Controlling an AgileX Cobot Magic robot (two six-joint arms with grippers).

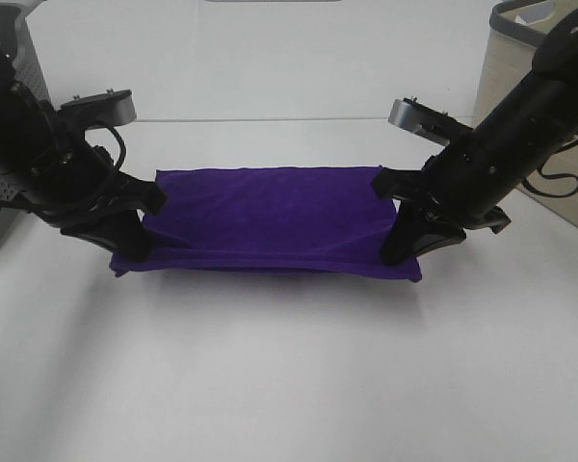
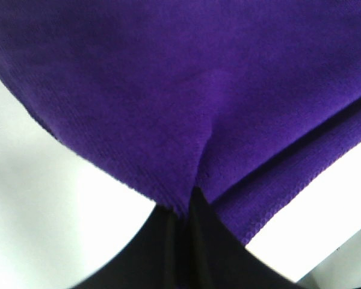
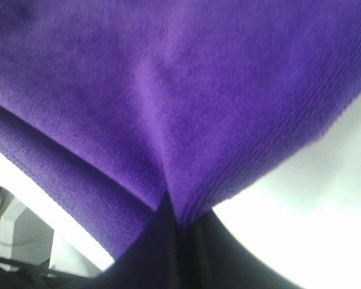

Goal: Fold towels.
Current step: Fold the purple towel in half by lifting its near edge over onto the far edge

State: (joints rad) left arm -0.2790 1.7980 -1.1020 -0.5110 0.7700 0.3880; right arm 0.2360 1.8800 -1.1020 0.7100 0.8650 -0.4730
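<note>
White counter (image 1: pixel 289 385) is seen beneath everything. Near its middle the purple towel (image 1: pixel 270 217) is laid as a wide band, doubled over, with a lower layer showing along the side toward the front edge. The upper layer is pinched at one end by the left gripper (image 1: pixel 130 239) and at the other by the right gripper (image 1: pixel 407 241). Both are clamped on cloth, probably so the fold is drawn evenly and taut. The fingertips are buried in fabric, and no tag can be found. A grey perforated bin (image 1: pixel 0 192) at the back left corner and a beige basket (image 1: pixel 520 58) at the back right are cut off.
</note>
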